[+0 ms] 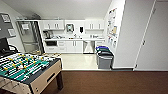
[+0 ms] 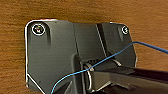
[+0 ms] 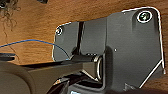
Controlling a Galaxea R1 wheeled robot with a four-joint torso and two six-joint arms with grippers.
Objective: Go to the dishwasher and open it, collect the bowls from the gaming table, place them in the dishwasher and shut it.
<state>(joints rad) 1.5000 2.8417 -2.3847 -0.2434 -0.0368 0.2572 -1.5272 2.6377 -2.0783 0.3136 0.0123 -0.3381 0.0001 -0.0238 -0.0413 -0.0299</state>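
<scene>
Both grippers: state unreadable. Each wrist camera gives me my own dark plate and jointed bar over brown wood-grain floor [image 2: 82, 12], with a thin blue cable [image 2: 105, 60] crossing the left one, and I cannot tell whether either gripper is released or clenched.

Gaming table [image 1: 27, 68]: low on my left, close to me. Green field, rods with yellow and dark players, light wood side, dark leg [image 1: 59, 81]. It stands on the brown floor. Whether any bowls sit on it I cannot make out.

Dishwasher [image 1: 88, 46]: far ahead, at the back of the kitchenette, under the counter [image 1: 75, 39]. Steel front, between white cabinet doors [image 1: 75, 46] on its left and a further white unit on its right. Too small to tell whether the door is shut or ajar.

Kitchenette, remainder: pale floor [image 1: 77, 61] meeting the brown floor in a straight line just beyond the gaming table. White wall cupboards [image 1: 53, 24] above the counter. Tall steel fridge [image 1: 29, 36] at the left end.

Bins [image 1: 104, 57]: grey bodies, lids blue and dark, standing in a row against the right-hand wall, near the dishwasher's side of the kitchenette.

Wall [image 1: 130, 35]: white, right of the bins, with papers [image 1: 112, 27] pinned on the face that looks into the kitchenette. A white door [image 1: 155, 40] lies further right.

Dark chair [image 1: 5, 47]: at the far left, behind the gaming table.
</scene>
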